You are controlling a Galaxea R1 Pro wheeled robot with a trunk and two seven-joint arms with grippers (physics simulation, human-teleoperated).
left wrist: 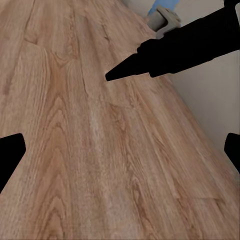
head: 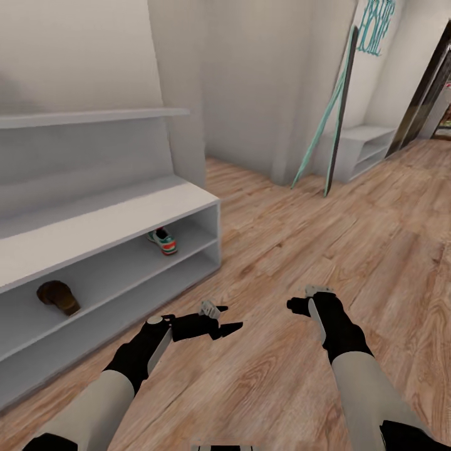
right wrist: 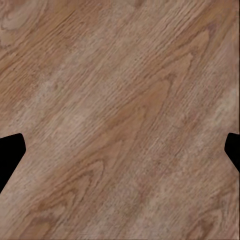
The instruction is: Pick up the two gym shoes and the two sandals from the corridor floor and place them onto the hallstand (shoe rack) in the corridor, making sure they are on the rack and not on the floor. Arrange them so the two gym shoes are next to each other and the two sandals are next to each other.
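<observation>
Two items sit on the rack's upper low shelf, under the bench top: one brown sandal toward the near end, one gym shoe toward the far end, well apart from each other. Shoe shows a red-orange sole and green stripe; sandal lies flat. Lower shelf beneath them appears bare as far as visible.

Floor: light wood planks, running from the rack's foot out to the far wall.

Left gripper: held low over the floor just off the rack's near corner, pointing across toward the right arm. Fingers spread, nothing between them; in the left wrist view the two fingertips sit at opposite picture edges with bare planks between.

Right gripper: also low over the floor, beside the left one, apart from it. In the right wrist view the fingertips sit at opposite edges, spread wide, only wood grain between.

Far wall: a teal-and-dark board leans tilted beside a small white shelf unit. Doorway at far right.
</observation>
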